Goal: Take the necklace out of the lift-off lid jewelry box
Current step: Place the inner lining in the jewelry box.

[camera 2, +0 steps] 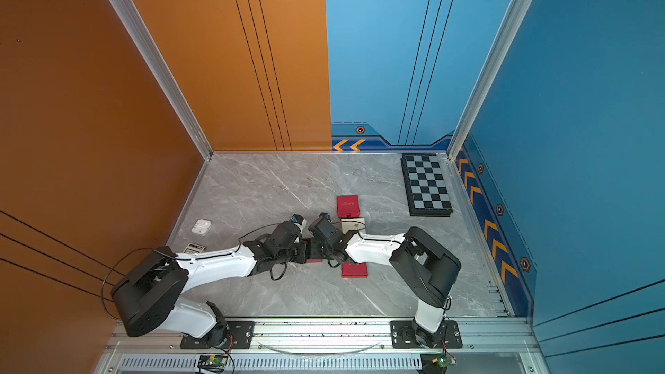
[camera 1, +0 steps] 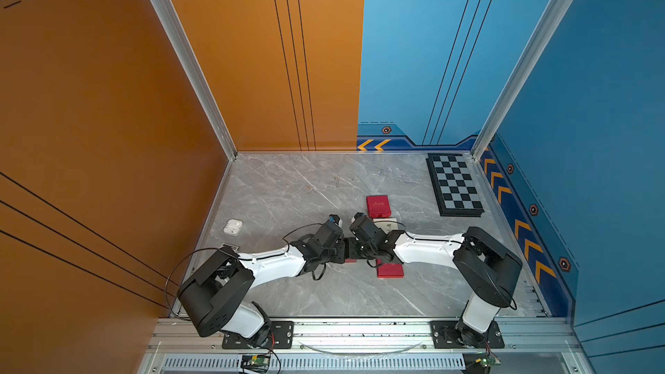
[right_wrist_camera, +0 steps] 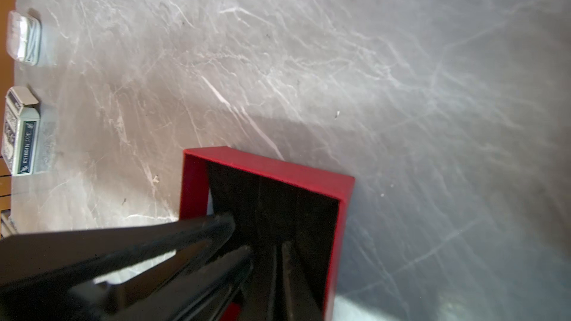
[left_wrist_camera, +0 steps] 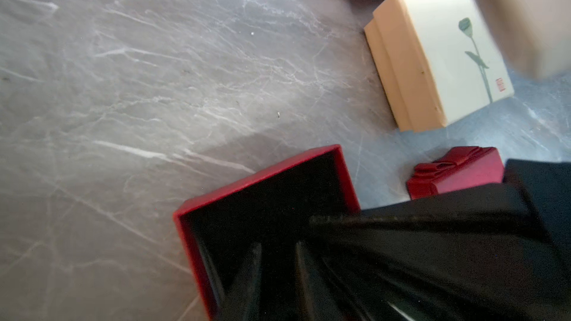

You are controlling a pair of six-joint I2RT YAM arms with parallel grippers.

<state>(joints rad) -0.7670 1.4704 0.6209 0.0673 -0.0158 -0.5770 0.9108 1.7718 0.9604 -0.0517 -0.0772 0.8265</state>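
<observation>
Near the cream flower box [left_wrist_camera: 432, 57], the red jewelry box [left_wrist_camera: 259, 178] sits open with its lid off. The left gripper [left_wrist_camera: 278, 250] reaches inside, fingers slightly apart with nothing visible between them. The right gripper [right_wrist_camera: 282, 251] is inside too, fingers pressed together. The necklace cannot be made out against the black lining.

Both arms [camera 1: 273, 262]: white links [camera 1: 424, 246], black joints [camera 1: 212, 293], looping black cables [camera 1: 169, 282], black end effectors [left_wrist_camera: 278, 245] [right_wrist_camera: 239, 234].
</observation>
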